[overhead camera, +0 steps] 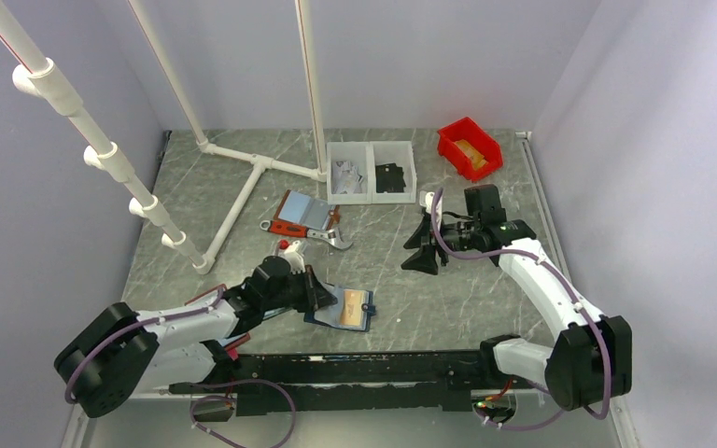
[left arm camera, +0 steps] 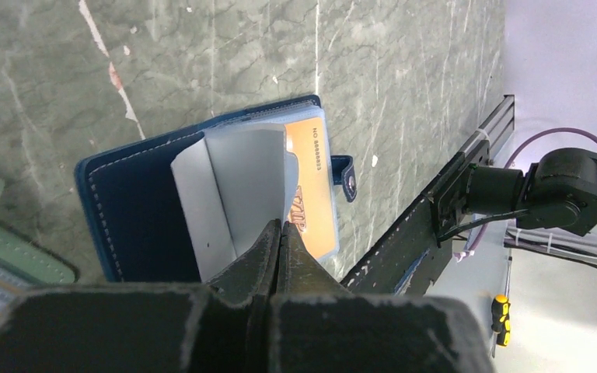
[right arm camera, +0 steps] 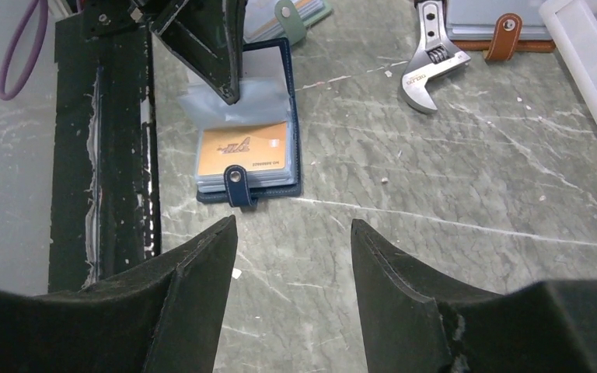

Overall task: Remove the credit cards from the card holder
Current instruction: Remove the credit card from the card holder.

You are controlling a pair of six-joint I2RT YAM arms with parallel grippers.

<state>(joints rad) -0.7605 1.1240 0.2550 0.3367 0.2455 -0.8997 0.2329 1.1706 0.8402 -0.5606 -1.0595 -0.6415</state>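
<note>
Left gripper (overhead camera: 322, 294): clenched, jaws pressed tight together, tips on the pale blue pocket leaf of the open card holder. Whether they pinch that leaf I cannot tell.
Card holder (overhead camera: 341, 309): navy bifold lying open on the marbled table (overhead camera: 485, 299), towards 6 o'clock and close to the near rail. Its strap tab (right arm camera: 239, 184) points to 3 o'clock.
Orange-gold card (overhead camera: 355, 301): in the holder's right half, tucked in a clear pocket and lying flat.
Red-edged holder (overhead camera: 301, 214): at 11 o'clock of the navy one and well apart from it.
Adjustable wrench (overhead camera: 334, 239): just beside the red-edged holder.
Right gripper (overhead camera: 423, 248): released, jaws spread with nothing between them, at 2 o'clock of the card holder.
Red bin (overhead camera: 470, 147): far corner of the table, at 1 o'clock.
</note>
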